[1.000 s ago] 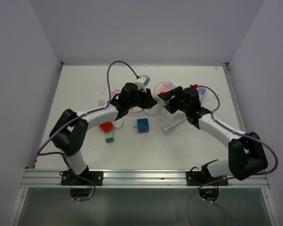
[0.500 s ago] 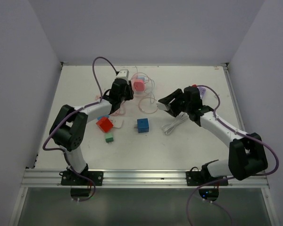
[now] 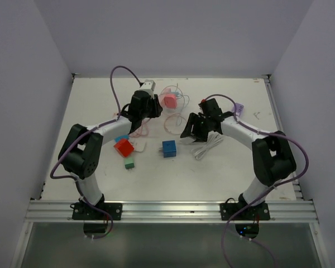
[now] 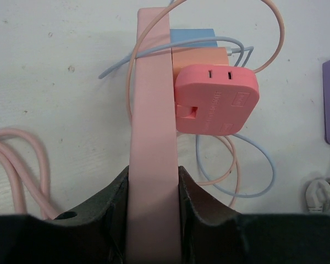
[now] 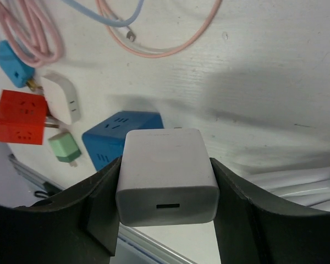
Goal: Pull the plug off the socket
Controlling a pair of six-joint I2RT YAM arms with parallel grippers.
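Note:
My left gripper [image 4: 153,187] is shut on a long pink power strip [image 4: 154,126], the socket, and holds it at the back of the table [image 3: 156,107]. A pink cube adapter [image 4: 217,99] and an orange-and-blue block behind it are still plugged into the strip's side; the adapter also shows in the top view [image 3: 168,100]. My right gripper [image 5: 166,190] is shut on a white charger plug [image 5: 166,173], held free above the table near the blue cube socket [image 5: 121,135]. The right gripper [image 3: 191,127] is apart from the strip.
A blue cube socket [image 3: 168,148], a red cube socket [image 3: 123,147], a green plug [image 3: 129,163] and a white adapter [image 5: 60,99] lie mid-table. A coiled white cable [image 3: 207,146], loose pink and blue cables [image 4: 247,176] and a purple item [image 3: 238,109] lie around.
The two grippers have separated: my left gripper carried the pink strip back and left, and my right gripper, holding the white plug, swung in over the table's middle near the blue cube.

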